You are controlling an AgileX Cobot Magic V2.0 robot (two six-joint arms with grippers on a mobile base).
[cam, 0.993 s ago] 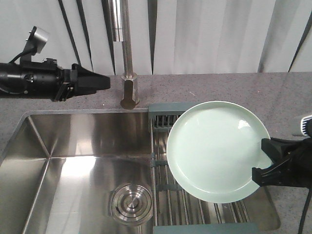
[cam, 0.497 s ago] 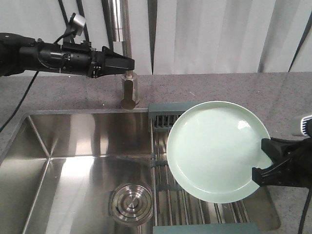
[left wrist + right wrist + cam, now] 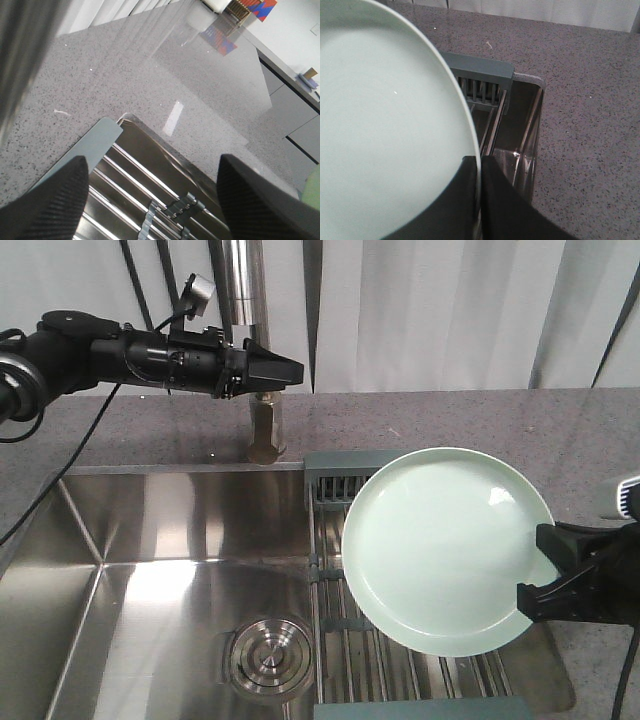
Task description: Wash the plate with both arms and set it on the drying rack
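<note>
Your plate hangs tilted over the drying rack at the right end of the sink, face up toward the front camera and covering much of the steel rods. You cannot tell whether its lower edge touches them. The right gripper pinches the plate at its lower right rim. In the right wrist view, its two black fingers press on either side of the thin edge. The left gripper is well apart from the plate, above the back edge of the counter. It lies level, points right and crosses in front of the faucet. Its fingers are spread wide.
</note>
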